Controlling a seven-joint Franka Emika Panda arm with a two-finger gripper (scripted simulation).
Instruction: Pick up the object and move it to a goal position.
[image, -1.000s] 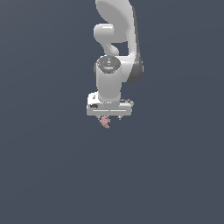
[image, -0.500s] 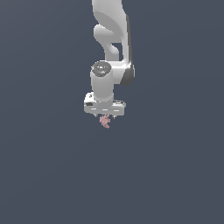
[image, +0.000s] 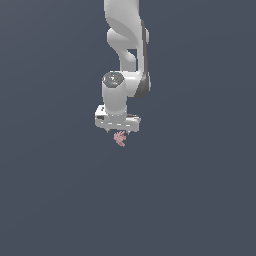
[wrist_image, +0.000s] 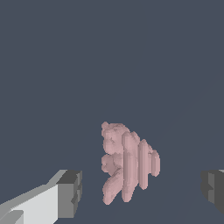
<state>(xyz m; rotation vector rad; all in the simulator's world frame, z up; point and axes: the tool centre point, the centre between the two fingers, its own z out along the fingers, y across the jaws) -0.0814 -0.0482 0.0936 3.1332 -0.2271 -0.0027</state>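
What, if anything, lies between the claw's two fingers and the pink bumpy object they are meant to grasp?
Nothing visible does. In the wrist view the pink object sits in the gap between the dark finger pads, with bare space on each side. The claw is open, directly above the object in the exterior view. No goal marker is visible.

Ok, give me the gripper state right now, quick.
Gripper: open, holding nothing. Its fingers stand wide apart, with the pink object between them and touching neither.

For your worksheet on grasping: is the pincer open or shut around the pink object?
Open. In the wrist view the pincer fingertips stand apart from the pink object, gaps both sides.
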